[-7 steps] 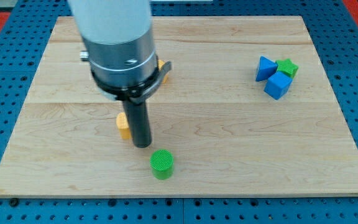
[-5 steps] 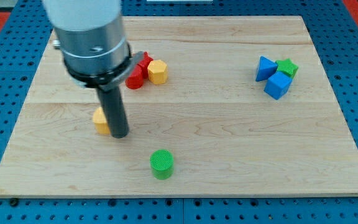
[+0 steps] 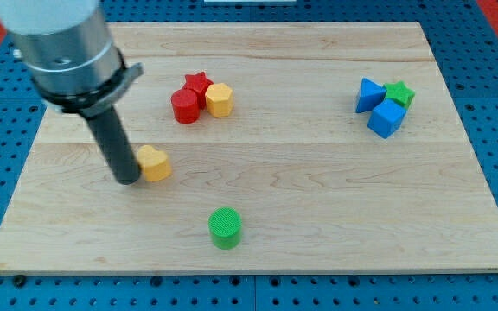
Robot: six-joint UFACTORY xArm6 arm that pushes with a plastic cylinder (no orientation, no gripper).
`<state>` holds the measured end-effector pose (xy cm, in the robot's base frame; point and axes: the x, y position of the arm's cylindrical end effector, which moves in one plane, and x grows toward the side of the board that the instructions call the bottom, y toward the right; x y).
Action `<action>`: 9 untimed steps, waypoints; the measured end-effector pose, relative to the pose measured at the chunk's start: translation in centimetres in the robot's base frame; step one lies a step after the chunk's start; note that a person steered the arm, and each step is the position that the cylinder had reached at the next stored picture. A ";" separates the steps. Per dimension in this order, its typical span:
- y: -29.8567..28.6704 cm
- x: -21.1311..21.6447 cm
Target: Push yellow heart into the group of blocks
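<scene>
The yellow heart (image 3: 154,162) lies on the wooden board (image 3: 318,190), left of centre. My tip (image 3: 128,180) touches the board right beside the heart's left side. Up and to the right of the heart is a group of three blocks: a red cylinder (image 3: 185,106), a red star (image 3: 198,84) and a yellow hexagon-like block (image 3: 220,100), all touching.
A green cylinder (image 3: 226,228) stands near the view's bottom, below the heart. At the view's right sit a blue triangular block (image 3: 369,93), a green star (image 3: 399,93) and a blue cube (image 3: 386,118), clustered together.
My rod has swung from the heart's right side round to its left side. The heart has shifted a little to the left. The red and yellow group is uncovered.
</scene>
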<state>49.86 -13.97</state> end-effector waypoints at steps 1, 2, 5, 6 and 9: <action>3.1 -0.1; 4.7 -1.6; 9.3 -4.5; 11.2 -4.5; 13.2 -7.5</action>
<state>42.40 -0.78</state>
